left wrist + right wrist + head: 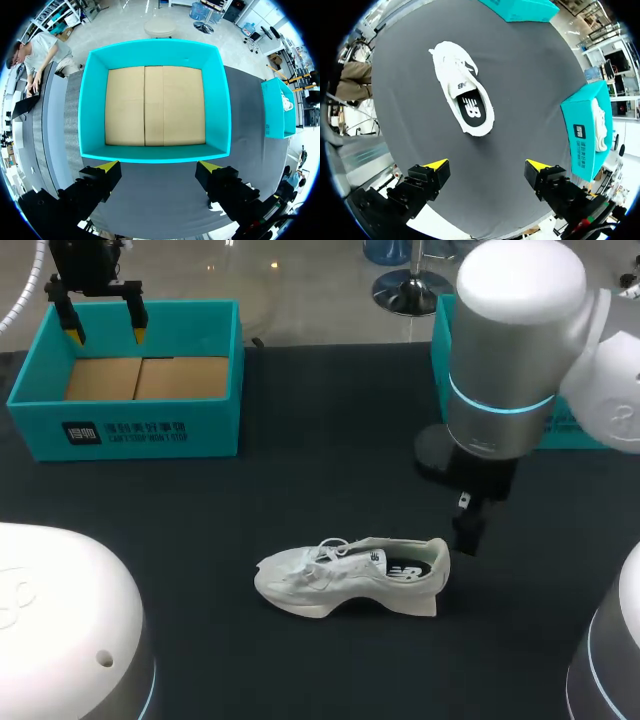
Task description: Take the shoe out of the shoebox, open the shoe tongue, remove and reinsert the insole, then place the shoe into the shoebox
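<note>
Across the dark bench [330,440], far left: teal shoebox [120,430], open, bare cardboard floor, nothing inside. Far right, partly behind the right arm: a second teal box [587,135] with a white sneaker in it.

Near the bench's middle, well apart from both boxes: white sneaker [350,575], upright on its sole, toe to the left, heel to the right, laces loose over the tongue. Inside, seated flat: dark insole [470,110] with a pale mark.

Judged from this layout: take-out step done, final placing in the shoebox not done. Cannot tell whether the tongue counts as opened, nor whether the insole has been out and back; either an early point with the middle steps ahead, or a late one with only the return left.

Left arm at the far left, wrist pointing straight down over the shoebox; left gripper [106,336] above the box's far wall, fingers spread wide, holding nothing. Right arm reaching in from the right, forearm upright just beyond the sneaker's heel; right gripper [487,164] above bare bench beside the heel, fingers likewise wide apart, empty, touching nothing.
</note>
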`<state>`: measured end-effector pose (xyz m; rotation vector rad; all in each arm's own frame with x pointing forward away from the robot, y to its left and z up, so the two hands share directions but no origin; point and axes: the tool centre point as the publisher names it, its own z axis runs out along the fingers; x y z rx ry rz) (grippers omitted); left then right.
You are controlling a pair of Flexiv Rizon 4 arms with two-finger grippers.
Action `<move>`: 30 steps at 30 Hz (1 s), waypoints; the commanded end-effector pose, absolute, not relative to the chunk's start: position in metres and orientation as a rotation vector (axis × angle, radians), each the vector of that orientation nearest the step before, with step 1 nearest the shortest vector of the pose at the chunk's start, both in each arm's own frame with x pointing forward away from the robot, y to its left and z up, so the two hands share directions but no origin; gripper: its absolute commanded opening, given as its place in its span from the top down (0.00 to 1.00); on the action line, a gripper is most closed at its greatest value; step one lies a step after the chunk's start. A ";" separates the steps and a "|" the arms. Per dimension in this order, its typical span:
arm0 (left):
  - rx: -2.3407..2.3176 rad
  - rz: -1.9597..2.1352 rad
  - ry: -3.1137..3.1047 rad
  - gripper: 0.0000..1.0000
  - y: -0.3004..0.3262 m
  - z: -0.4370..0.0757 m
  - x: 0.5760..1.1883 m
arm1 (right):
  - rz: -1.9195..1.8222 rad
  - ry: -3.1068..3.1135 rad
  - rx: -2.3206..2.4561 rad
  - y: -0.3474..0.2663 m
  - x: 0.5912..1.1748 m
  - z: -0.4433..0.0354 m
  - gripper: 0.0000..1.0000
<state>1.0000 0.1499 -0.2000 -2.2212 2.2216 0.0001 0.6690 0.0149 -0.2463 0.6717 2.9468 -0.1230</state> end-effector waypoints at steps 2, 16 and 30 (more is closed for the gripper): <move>-2.221 0.000 2.222 0.00 0.150 -0.200 1.000 | -0.090 2.958 0.554 0.012 0.666 -0.248 0.00; -2.221 0.000 2.222 0.00 0.150 -0.200 1.000 | 0.001 3.022 0.075 -0.006 0.683 -0.252 0.00; -2.221 0.000 2.222 0.00 0.150 -0.200 1.000 | 0.430 2.972 0.020 -0.059 0.673 -0.266 0.00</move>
